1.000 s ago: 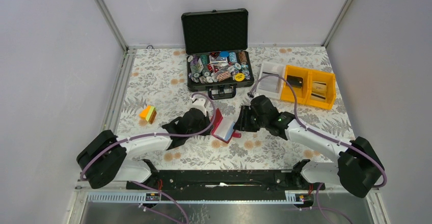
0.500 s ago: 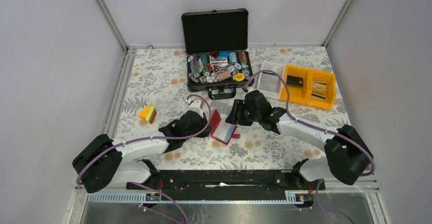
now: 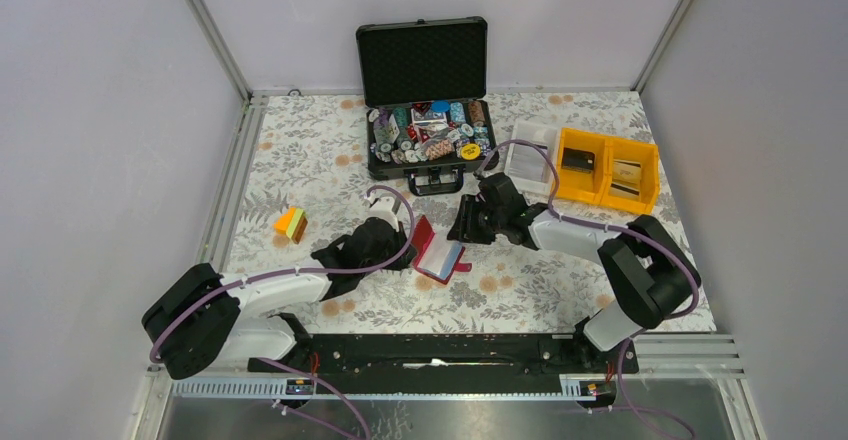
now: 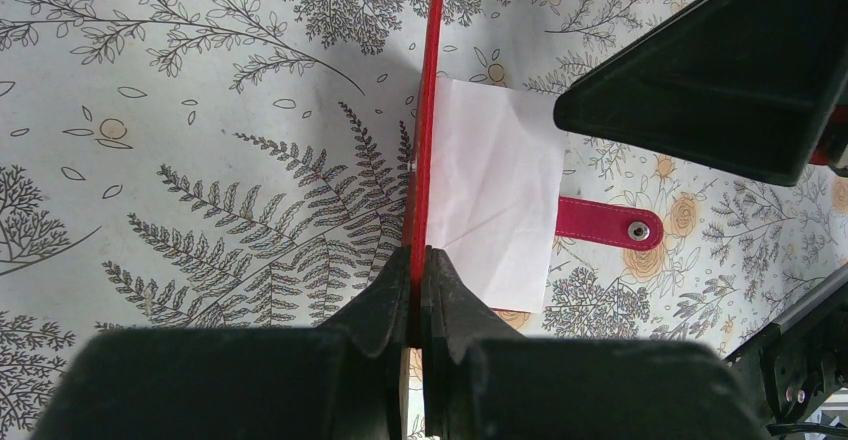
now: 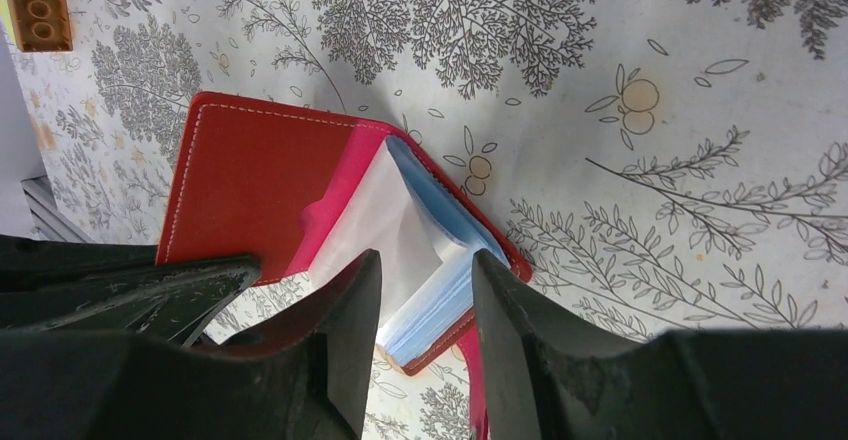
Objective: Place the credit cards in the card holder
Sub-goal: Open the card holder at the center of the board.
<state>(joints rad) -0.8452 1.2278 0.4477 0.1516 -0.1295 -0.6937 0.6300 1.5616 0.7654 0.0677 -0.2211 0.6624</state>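
Note:
The dark red card holder (image 3: 432, 257) lies open on the patterned table, with one flap standing upright. My left gripper (image 4: 420, 260) is shut on that flap's (image 4: 432, 70) near edge. Pale blue and white sleeves sit inside the holder (image 5: 250, 185). In the left wrist view the sleeves (image 4: 495, 195) and the snap tab (image 4: 610, 225) lie to the right of the flap. My right gripper (image 5: 426, 260) hovers open just above the sleeves with nothing between its fingers. In the top view it (image 3: 465, 225) is at the holder's far right side.
An open black case (image 3: 476, 163) of poker chips stands behind the holder. Yellow bins (image 3: 648, 177) and a clear box (image 3: 528, 157) are at the back right. A small orange and green block (image 3: 291, 223) lies to the left.
My right gripper has come down over the card holder, and its arm has folded in. The left gripper and holder shifted slightly left and have held still since.

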